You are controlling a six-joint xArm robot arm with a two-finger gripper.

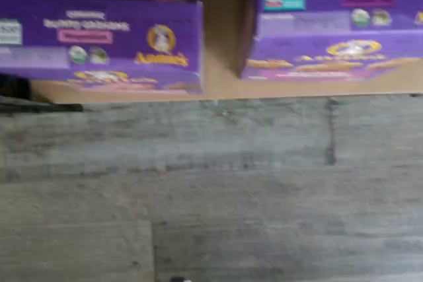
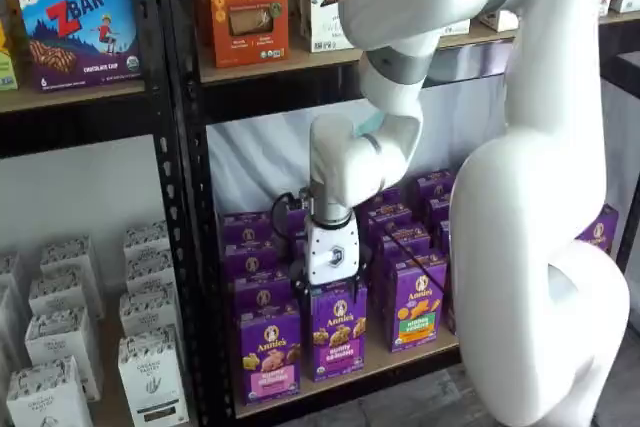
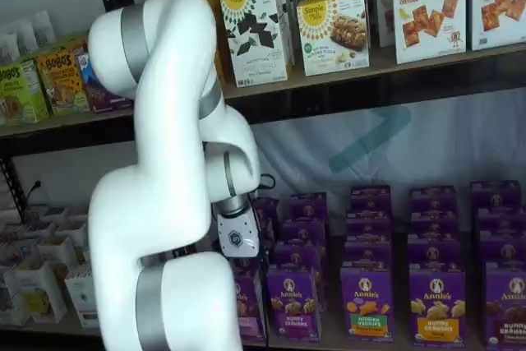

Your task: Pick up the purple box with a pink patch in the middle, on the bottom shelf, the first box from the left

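Note:
The purple box (image 2: 268, 352) with a pink band stands at the left end of the front row on the bottom shelf (image 2: 400, 365). In the wrist view it shows from above (image 1: 99, 41), with a pink patch on its top, beside a second purple carton (image 1: 337, 31). In a shelf view the arm partly hides it (image 3: 251, 306). My gripper (image 2: 328, 289) hangs in front of the front row, over the floor, near the gap between the purple box and its neighbour (image 2: 338, 339). Its white body also shows in a shelf view (image 3: 237, 240). The fingers do not show plainly, and I see nothing held.
Rows of purple Annie's cartons fill the shelf, one with a green band (image 2: 418, 312). A black perforated upright (image 2: 190, 247) stands left of the purple box. White cartons (image 2: 70, 347) sit in the left bay. The upper shelf (image 2: 300, 67) hangs above. Grey plank floor (image 1: 211, 189) lies in front.

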